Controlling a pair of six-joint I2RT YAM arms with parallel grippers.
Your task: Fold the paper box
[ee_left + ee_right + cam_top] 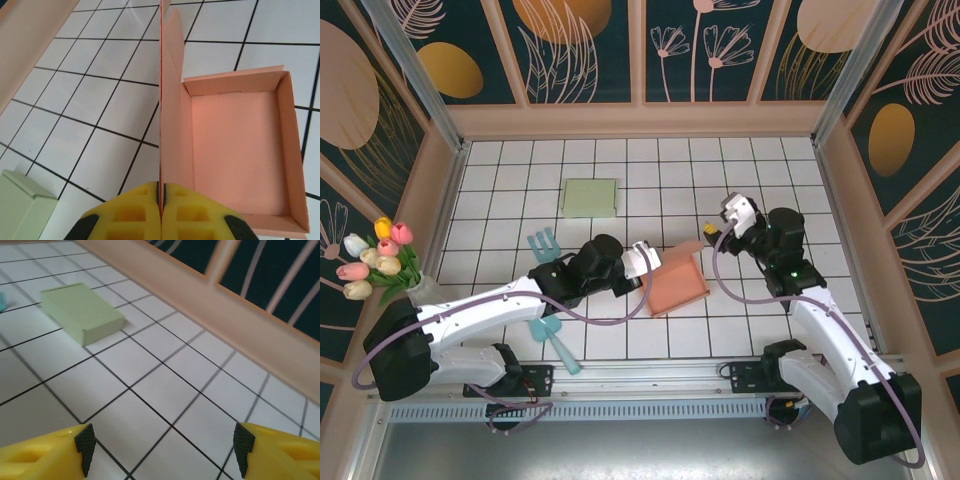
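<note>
Paper box [240, 150] flap clamped between left fingers [135, 212]; right fingers [40, 455] apart, empty, tabletop [150, 385] below, green box [80, 312] ahead.

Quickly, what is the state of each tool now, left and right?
Left tool: closed, pinching the upright flap of the paper box.
Right tool: open, holding nothing.

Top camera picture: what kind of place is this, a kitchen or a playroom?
Neither, most likely: it looks like a robot practice booth. The left arm and right arm sit on a metal rail at the edge of a white tiled table, boxed in by flower-print walls.
</note>
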